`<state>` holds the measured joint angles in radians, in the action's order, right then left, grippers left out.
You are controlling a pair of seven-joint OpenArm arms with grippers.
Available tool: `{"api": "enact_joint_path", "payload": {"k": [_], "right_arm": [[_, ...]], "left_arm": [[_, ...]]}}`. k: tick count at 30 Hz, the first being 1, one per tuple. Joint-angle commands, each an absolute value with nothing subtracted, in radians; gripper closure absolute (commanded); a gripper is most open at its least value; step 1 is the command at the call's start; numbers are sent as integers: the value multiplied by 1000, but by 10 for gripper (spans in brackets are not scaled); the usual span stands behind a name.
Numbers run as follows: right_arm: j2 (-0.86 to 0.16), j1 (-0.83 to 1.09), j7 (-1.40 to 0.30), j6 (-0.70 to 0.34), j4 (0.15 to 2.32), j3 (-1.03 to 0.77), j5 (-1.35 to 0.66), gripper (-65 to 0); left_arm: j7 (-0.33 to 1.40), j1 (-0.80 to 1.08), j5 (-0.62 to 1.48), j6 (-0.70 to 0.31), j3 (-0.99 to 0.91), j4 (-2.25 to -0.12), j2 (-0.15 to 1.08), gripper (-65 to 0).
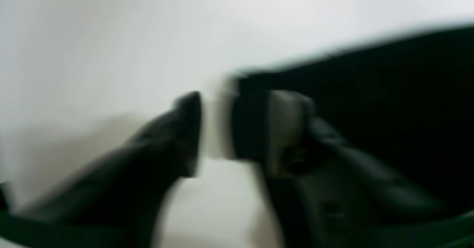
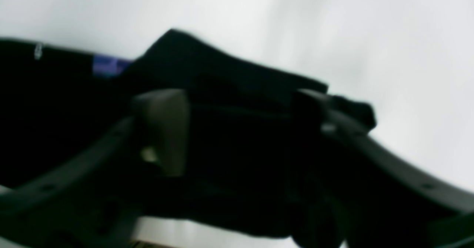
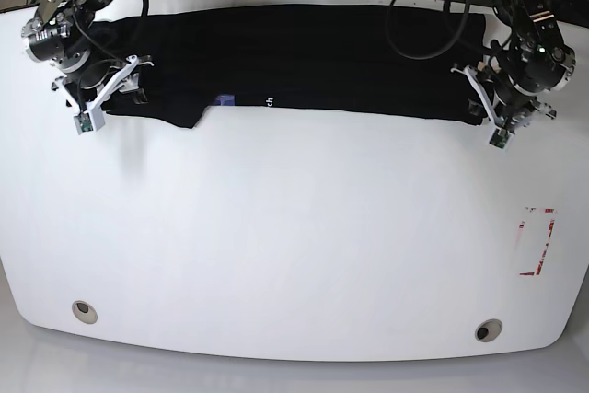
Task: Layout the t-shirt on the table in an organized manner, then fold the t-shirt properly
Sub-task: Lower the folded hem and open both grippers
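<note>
we see the left wrist view badly smeared and out of focus; the base view is sharp, brightly and evenly lit, with soft glare on the glossy tabletop (image 3: 294, 227) and faint shadows under the arms.

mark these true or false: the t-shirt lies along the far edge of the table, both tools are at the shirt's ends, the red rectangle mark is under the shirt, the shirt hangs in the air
1. The t-shirt lies as a long band along the far side of the table. True.
2. The left tool is at one end of the shirt and the right tool at the other. True.
3. The red rectangle mark is covered by the shirt. False: it lies bare on the white top, nearer the front edge, apart from the shirt.
4. The shirt hangs in the air. False: in the base view it rests on the table.
5. Two round grommet holes sit near the front edge. True.
</note>
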<state>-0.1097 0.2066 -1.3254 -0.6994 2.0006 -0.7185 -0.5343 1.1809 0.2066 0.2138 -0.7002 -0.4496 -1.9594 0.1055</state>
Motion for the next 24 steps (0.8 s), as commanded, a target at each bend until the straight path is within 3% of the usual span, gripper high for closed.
{"api": "enact_joint_path", "payload": {"k": [1,4,15,24], "right_arm": [[-110,203,-1310,-698,1997,-728,-536,-212],[-114,226,-1279,-698,1968,-725,-535,-163],[-177,288,-1125,-698,1819,-641,-493,-162],[-185,272,-980,-698,1666,-618,-361,-162]], "left_arm": [[1129,229,209,-698,-456,-1974,117,-63],[1073,265,208,-698,-456,-1963,99,-60],[1052,298,206,-698,-452,-1945,91,-67],[1052,189,206,-698,-441,-1824,108,-67]]}}
